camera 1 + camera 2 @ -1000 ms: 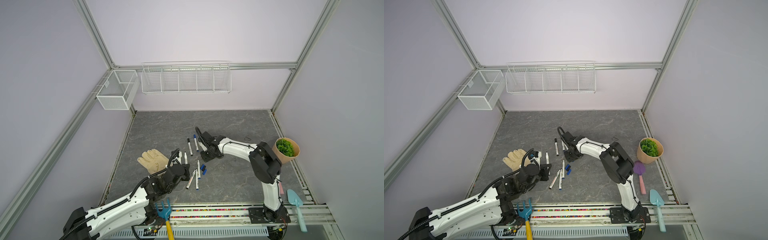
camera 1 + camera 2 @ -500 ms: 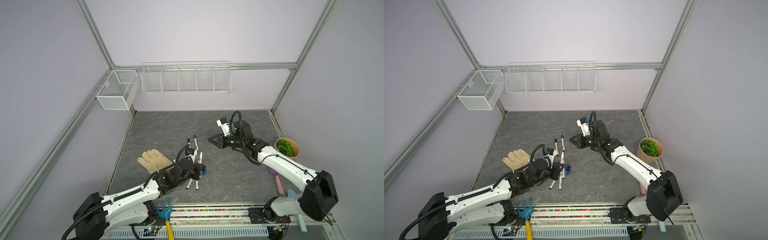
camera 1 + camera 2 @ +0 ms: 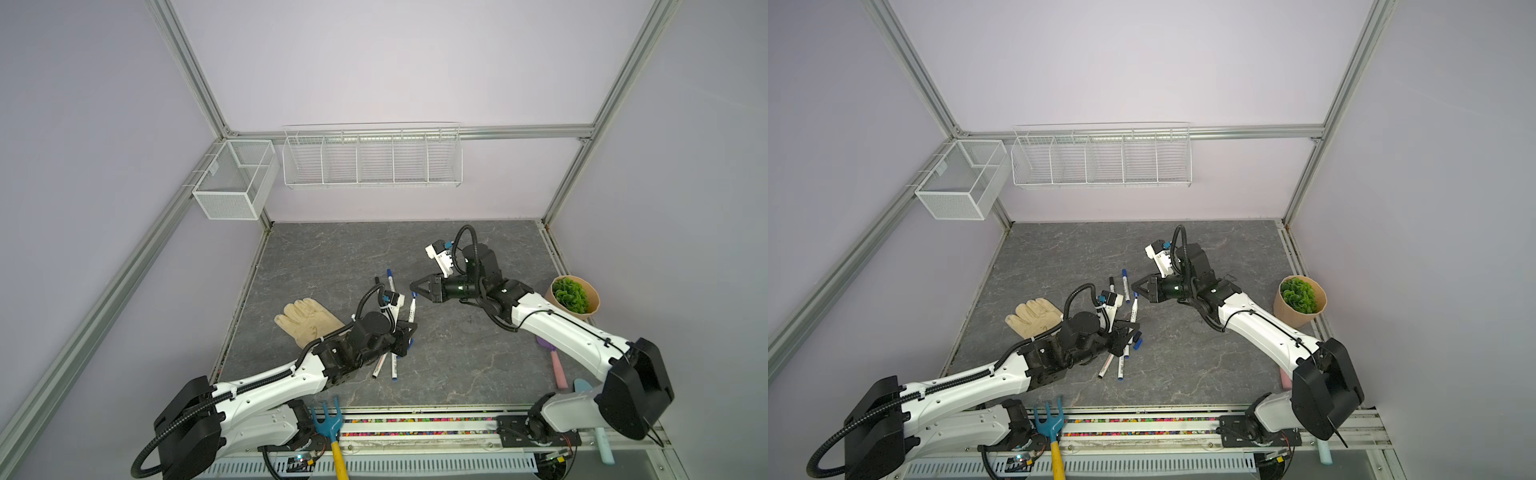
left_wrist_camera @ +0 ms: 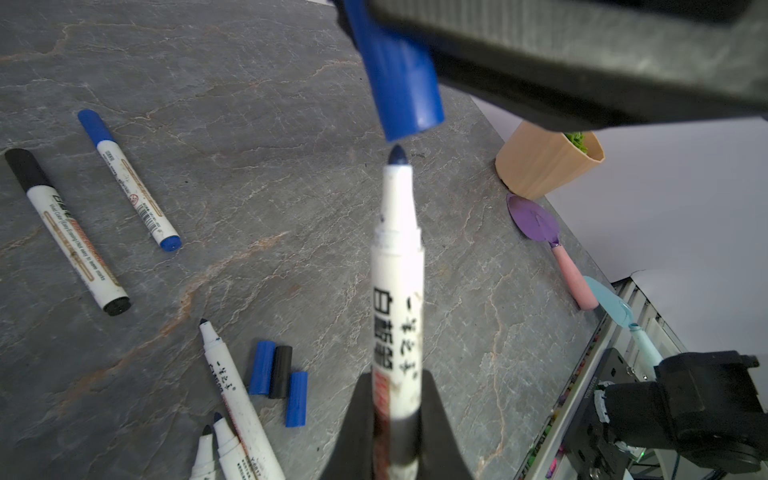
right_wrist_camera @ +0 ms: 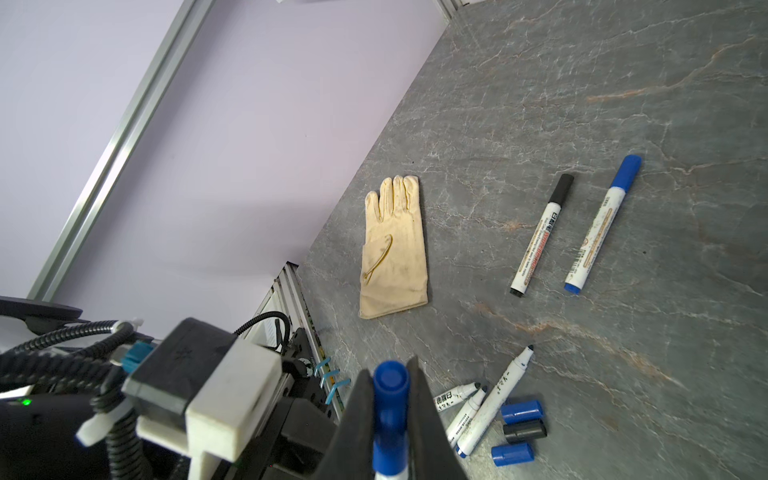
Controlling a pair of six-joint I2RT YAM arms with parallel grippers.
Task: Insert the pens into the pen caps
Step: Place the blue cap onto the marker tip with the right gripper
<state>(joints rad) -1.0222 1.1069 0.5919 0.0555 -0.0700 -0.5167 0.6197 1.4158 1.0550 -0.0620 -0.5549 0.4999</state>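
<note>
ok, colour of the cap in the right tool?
Blue cap; clearest in the left wrist view.

The grey marbled tabletop (image 3: 332,249) carried a cream glove (image 3: 307,322) near its left edge. Near it lay a black-capped pen (image 5: 542,235) and a blue-capped pen (image 5: 602,224), side by side. Nearer the front, three uncapped pens (image 5: 494,399) lay bunched, with two blue pen caps (image 5: 521,412) and a black pen cap (image 5: 524,431) just beside them. A potted plant (image 3: 1287,311) and a purple trowel (image 4: 536,220) sat at the right edge.
</note>
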